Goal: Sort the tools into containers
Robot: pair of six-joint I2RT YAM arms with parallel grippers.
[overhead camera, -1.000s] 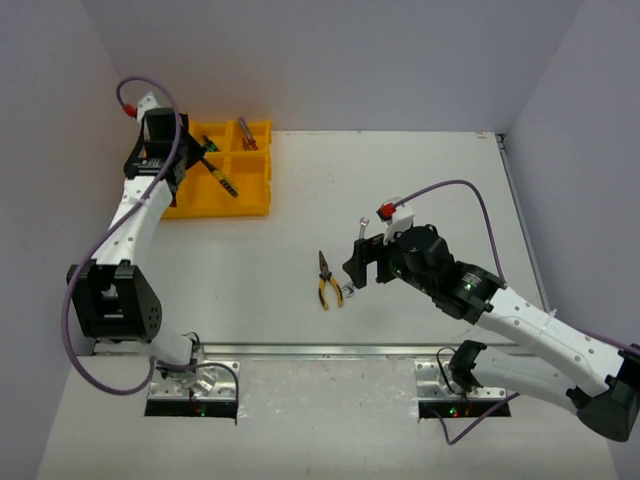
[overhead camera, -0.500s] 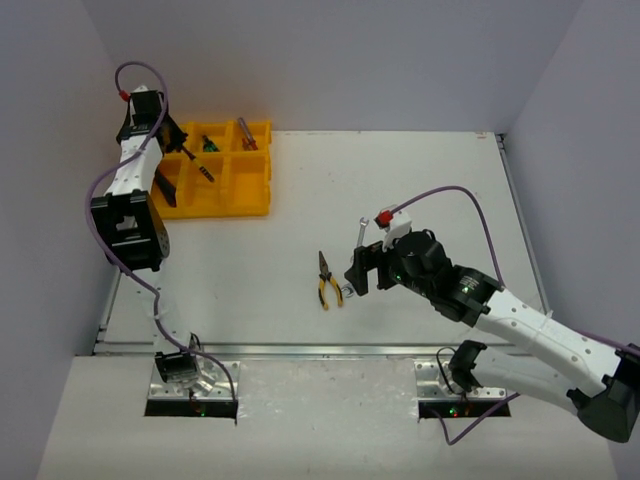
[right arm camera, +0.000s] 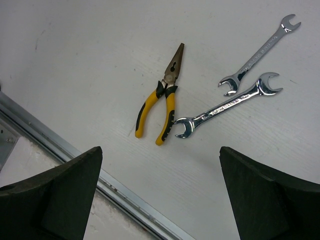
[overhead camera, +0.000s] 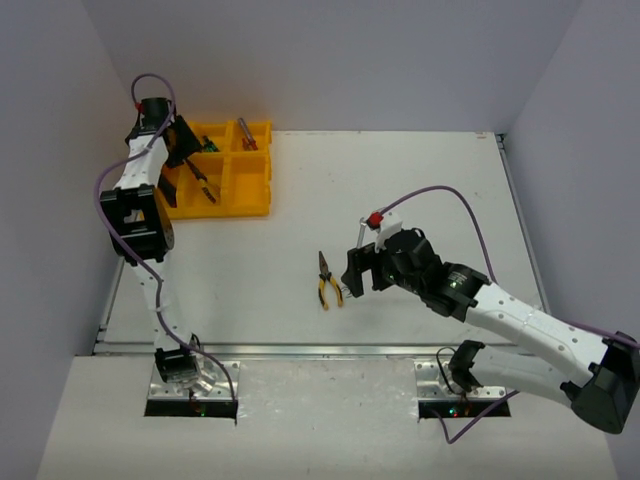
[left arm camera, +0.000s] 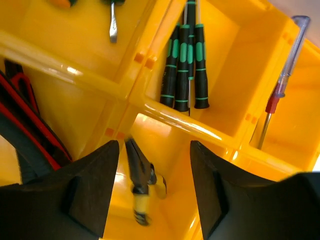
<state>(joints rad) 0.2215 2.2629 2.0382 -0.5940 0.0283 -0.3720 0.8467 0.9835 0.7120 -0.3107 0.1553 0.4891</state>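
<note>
My left gripper hangs over the yellow tray of containers, and its jaws stand open. Between the fingers, a blurred yellow-handled pliers lies loose in a front compartment, seen as a dark shape from above. Green-handled screwdrivers fill the compartment behind it. My right gripper is wide open above the table and holds nothing. Below it lie yellow-handled pliers and two silver wrenches. From above the same pliers lie left of that gripper.
A red-handled tool sits in the compartment to the left, and a clear-handled screwdriver in the one to the right. A metal rail runs along the table's near edge. Purple walls close in the left and back.
</note>
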